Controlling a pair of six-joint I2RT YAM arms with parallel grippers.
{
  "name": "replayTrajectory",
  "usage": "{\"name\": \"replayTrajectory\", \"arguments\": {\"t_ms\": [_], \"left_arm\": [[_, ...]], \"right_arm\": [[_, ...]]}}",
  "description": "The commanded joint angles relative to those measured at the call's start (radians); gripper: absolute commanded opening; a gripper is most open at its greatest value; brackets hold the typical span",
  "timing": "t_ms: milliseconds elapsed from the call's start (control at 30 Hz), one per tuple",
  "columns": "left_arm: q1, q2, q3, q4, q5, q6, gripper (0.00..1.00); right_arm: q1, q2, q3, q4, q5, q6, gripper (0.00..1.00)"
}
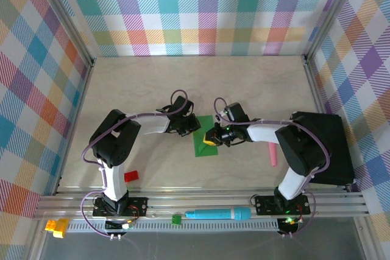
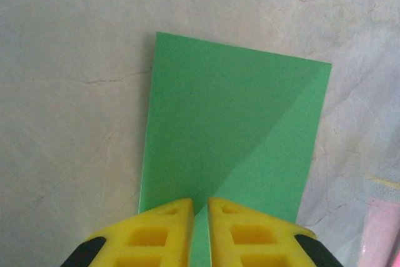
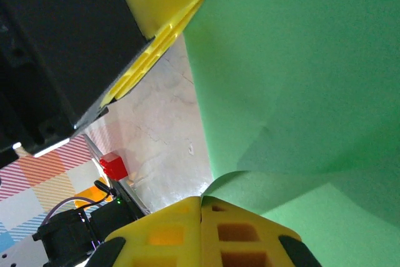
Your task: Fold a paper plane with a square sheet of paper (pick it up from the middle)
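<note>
No readable text, labels, brands or numbers are seen on anything in the three views.

I've got the sheet of paper [image 2: 237, 129] plain bright green ahead of the left gripper [image 2: 200, 207]; it & the right gripper [image 3: 201, 204]: yellow w/ black corners. Surface [image 2: 69, 92] beige, marbled w/ thin veins. Red block [image 3: 114, 166] past the right gripper. Walls [image 1: 201, 10] pastel plaid.

Light: I read bright, even.
Shadow: square sheet of paper [image 2: 231, 136] darker toward 10 o'clock.
Focus: close-ups soft.
</note>
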Motion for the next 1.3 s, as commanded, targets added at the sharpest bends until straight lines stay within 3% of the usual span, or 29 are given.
{"name": "replayTrajectory", "arguments": {"t_ms": [0,1267], "left_arm": [[0.006,0.022,-0.038,-0.037,-0.004,-0.001,0.15],[0.006,0.019,-0.062,-0.034,0.006,-0.019,0.11]], "right_arm": [[0.017,0.038,0.047,0.001,0.004,-0.008,0.04],[0.023,0.155,0.078,0.092,0.016,0.005,0.04]]}}
